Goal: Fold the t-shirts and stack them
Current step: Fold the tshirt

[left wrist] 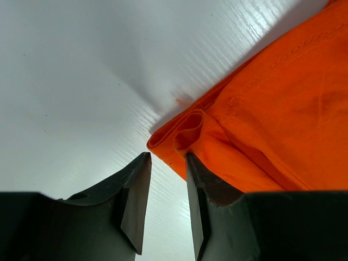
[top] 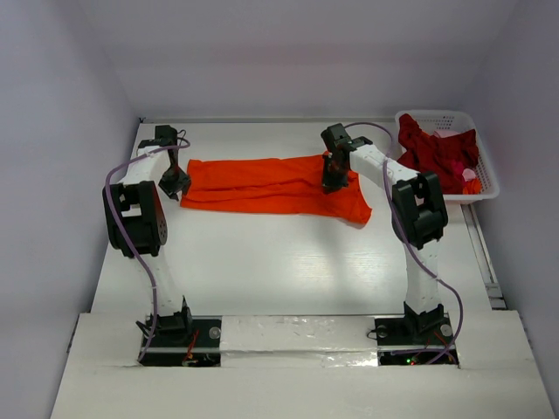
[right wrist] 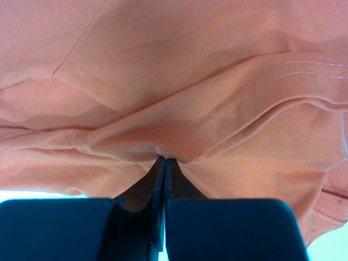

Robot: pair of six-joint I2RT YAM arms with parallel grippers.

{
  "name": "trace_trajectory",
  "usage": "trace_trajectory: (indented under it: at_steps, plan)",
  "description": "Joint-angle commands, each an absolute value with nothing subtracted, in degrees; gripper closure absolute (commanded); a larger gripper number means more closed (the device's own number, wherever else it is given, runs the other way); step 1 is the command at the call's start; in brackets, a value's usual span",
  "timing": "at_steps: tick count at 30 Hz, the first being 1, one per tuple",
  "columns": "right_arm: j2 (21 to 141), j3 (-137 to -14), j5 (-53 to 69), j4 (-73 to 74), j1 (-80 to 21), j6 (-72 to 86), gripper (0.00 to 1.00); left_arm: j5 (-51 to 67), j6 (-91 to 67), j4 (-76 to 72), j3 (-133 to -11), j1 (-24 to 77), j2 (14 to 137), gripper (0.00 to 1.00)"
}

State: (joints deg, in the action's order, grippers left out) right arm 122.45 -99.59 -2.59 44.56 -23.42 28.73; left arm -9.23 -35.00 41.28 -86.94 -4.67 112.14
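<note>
Top external: whole layout, out of reach of both wrist cameras. Orange shirt (top: 275, 185) laid long and flat across the far half of the white surface (top: 279, 262), folded into a wide band, lower right corner sticking out toward the near side. Left tool (top: 175, 188) at the shirt's left end, right tool (top: 334, 182) down on the cloth toward its right end. Dark red shirts (top: 437, 153) heaped in a white lattice basket (top: 487, 170) at the far right, well apart from the orange one.

Left wrist: close detail, not readable from above. Left tool narrowly parted, bare surface showing in the gap, nothing between the jaws. Rolled, layered corner of the orange shirt just ahead of the tips, one finger (left wrist: 198, 179) at the cloth edge, contact unclear. Stitched hem line plain on the top layer.

Right wrist: right tool closed tight, pinching a raised fold of orange cloth. Double row of stitching running off to the right, creases fanning out from the pinch.
</note>
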Motion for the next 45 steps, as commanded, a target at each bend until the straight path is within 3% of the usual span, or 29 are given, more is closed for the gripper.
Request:
trace_trajectory:
  at_steps: [1, 33, 40, 45]
  plan:
    - [121.29, -101.78, -2.99, 44.30, -23.55, 28.65, 1.00, -8.62, -35.86, 40.52, -88.68, -5.10, 111.45, 0.71]
    - [121.82, -102.30, -2.55, 44.30, -23.03, 28.48, 1.00, -7.29, -37.70, 37.71, -88.68, -5.10, 113.91, 0.73]
    - [121.99, -102.57, -2.46, 44.38, -23.03, 28.48, 1.00, -7.38, -38.06, 38.06, -89.21, -5.10, 114.61, 0.96]
    - [121.91, -102.30, -2.46, 44.30, -23.03, 28.48, 1.00, -7.38, -38.06, 38.32, -89.47, -5.10, 114.43, 0.99]
